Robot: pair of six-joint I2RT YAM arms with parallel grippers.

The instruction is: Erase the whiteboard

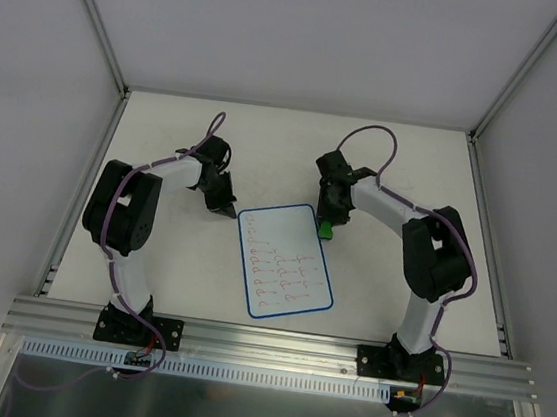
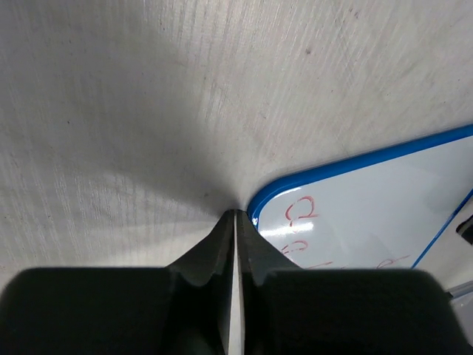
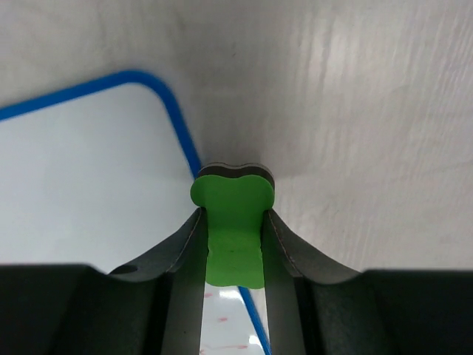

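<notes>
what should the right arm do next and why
Probably slide the right gripper leftward, bringing the green eraser onto the whiteboard: it sits at the board's far right corner, the red marks look unwiped, and the shut left gripper is at the other far corner.

I counted one whiteboard (image 1: 284, 262), one green eraser (image 1: 326, 228) and one table (image 1: 412, 184). There were two arms, the left arm (image 1: 121, 219) and the right arm (image 1: 435, 262), and two claws, the left claw (image 1: 226, 206) and the right claw (image 1: 326, 221), each with two fingers. The red marks (image 1: 298, 261) ran in several rows, too small for me to number.
</notes>
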